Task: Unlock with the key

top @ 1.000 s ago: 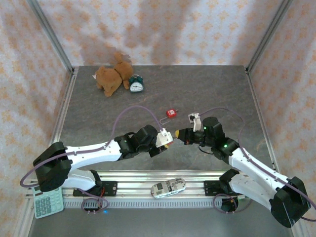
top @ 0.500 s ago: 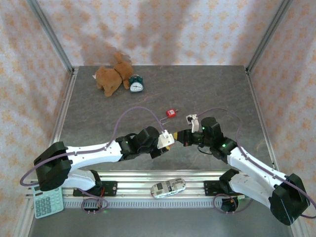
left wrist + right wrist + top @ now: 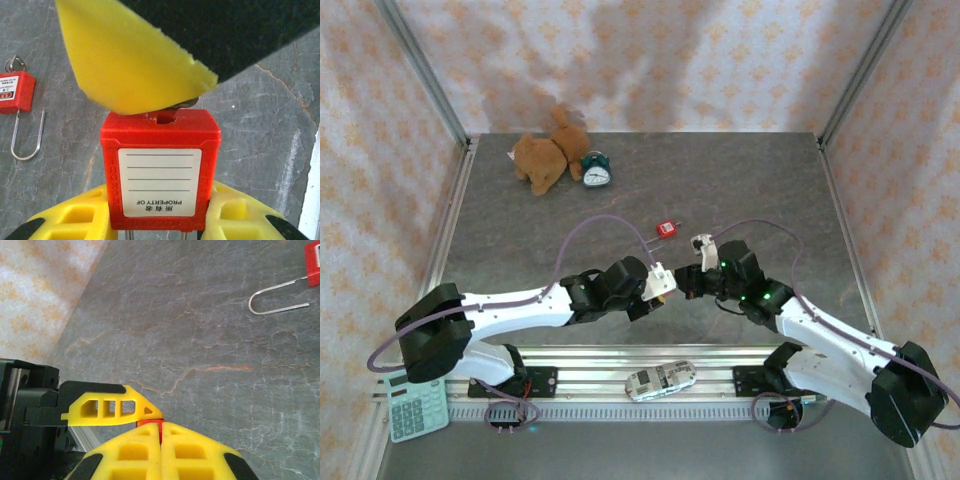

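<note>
Turning from this pose carries several risks, listed here from the table [image 3: 740,180] down to the slot. The lock [image 3: 160,165] is held in the air above the table, between the two grippers, so anything you release drops to the slab. The left gripper [image 3: 663,286] has its fingers clenched on the lower part of the lock body. Because that clamp sits low, torque applied at the top may rock or twist the body between the pads. The right gripper [image 3: 161,432] has its fingers pressed together at the top of the lock, apparently pinching the key [image 3: 184,103]. A spare lock [image 3: 16,91] lies on the table well apart; do not retarget to it. A metal sliver of the key shows at the slot [image 3: 162,117]. If the blade is not fully seated, or your wrist is off-axis, rotation may bend it or pull it out.
</note>
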`<state>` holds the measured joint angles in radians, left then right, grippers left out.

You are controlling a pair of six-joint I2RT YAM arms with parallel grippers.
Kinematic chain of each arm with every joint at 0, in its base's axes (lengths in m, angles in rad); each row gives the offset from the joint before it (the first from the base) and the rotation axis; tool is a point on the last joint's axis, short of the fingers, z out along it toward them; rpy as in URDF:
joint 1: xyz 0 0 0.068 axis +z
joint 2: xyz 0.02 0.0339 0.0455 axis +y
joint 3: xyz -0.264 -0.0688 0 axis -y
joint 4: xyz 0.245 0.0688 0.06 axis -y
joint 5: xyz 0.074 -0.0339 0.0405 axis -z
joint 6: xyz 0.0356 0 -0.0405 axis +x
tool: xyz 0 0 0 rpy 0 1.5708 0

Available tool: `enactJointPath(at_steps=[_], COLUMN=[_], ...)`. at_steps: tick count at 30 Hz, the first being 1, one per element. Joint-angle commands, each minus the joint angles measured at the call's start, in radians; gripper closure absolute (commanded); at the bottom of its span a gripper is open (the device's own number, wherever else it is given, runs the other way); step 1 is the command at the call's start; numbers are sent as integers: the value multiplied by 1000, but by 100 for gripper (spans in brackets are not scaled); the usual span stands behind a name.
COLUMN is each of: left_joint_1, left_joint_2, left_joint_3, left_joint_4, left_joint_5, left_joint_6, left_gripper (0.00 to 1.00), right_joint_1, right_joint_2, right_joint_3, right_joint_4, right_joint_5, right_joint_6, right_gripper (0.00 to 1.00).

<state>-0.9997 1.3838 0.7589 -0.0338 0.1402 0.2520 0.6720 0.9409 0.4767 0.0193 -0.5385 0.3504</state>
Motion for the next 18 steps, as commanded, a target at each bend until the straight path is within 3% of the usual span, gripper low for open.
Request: enactJointPath(at_steps=[1,11,18], left_joint_1=[-9,-12,-14], left_joint_2=[4,2,15], left_joint_3=[83,29,28], left_joint_4=[170,98,72], left_joint_5=[0,-36,-66], left_joint_6=[-21,-57,-53], left_gripper=[73,73,73], right_joint_1=[23,19,10], right_joint_2=[-71,-150,-146], right_joint_3=[22,152,205], right_joint_4=[-61,-216,-249], right_joint_5=[72,264,335], right_joint_6=[8,18,14], right_gripper=[90,67,63])
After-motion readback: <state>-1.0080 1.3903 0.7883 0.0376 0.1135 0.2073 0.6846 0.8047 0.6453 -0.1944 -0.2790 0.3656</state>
